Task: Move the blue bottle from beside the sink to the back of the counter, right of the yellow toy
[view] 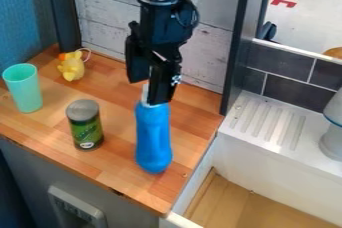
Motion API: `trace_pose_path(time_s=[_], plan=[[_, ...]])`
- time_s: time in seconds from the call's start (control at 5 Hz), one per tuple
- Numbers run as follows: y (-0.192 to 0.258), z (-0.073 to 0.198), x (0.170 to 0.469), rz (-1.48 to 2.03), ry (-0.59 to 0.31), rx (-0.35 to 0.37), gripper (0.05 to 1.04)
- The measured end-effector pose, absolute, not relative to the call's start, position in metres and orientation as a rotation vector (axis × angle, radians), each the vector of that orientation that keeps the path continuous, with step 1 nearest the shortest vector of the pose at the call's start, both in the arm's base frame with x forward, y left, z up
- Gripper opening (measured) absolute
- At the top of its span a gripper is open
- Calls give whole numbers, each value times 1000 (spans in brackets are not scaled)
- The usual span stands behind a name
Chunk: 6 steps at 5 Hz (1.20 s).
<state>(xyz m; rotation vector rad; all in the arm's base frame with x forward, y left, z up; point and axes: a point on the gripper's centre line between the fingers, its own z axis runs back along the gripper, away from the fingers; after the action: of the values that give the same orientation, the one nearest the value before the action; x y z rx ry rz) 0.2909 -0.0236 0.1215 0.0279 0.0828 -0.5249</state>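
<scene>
The black gripper hangs down over the wooden counter, shut on the pale top of a blue bottle. The bottle is upright below it, near the counter's right side; whether its base touches the wood I cannot tell. To its left stands a green can with a grey lid. A mint-green cup is upright at the far left. Behind the can and cup sits a small yellow toy with an orange part and a pale loop.
The wooden counter ends at a front edge and at a right edge beside a white sink. A ridged white drainboard holds a grey-white object at far right. A dark post rises behind the counter's right corner, beside a plank wall.
</scene>
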Motion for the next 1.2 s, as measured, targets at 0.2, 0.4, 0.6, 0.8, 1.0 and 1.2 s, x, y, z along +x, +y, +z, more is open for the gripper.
trace_pose_path(time_s=[0.2, 0.4, 0.6, 0.8, 1.0, 1.2], plan=[[-23, 120, 291, -509, 103, 32, 672], [-23, 115, 291, -510, 121, 26, 453], [-25, 116, 291, -505, 127, 15, 414], [-32, 134, 301, -495, 90, -16, 414], [-34, 167, 307, -484, -2, -17, 414], [-28, 181, 321, -439, -98, 16, 414]])
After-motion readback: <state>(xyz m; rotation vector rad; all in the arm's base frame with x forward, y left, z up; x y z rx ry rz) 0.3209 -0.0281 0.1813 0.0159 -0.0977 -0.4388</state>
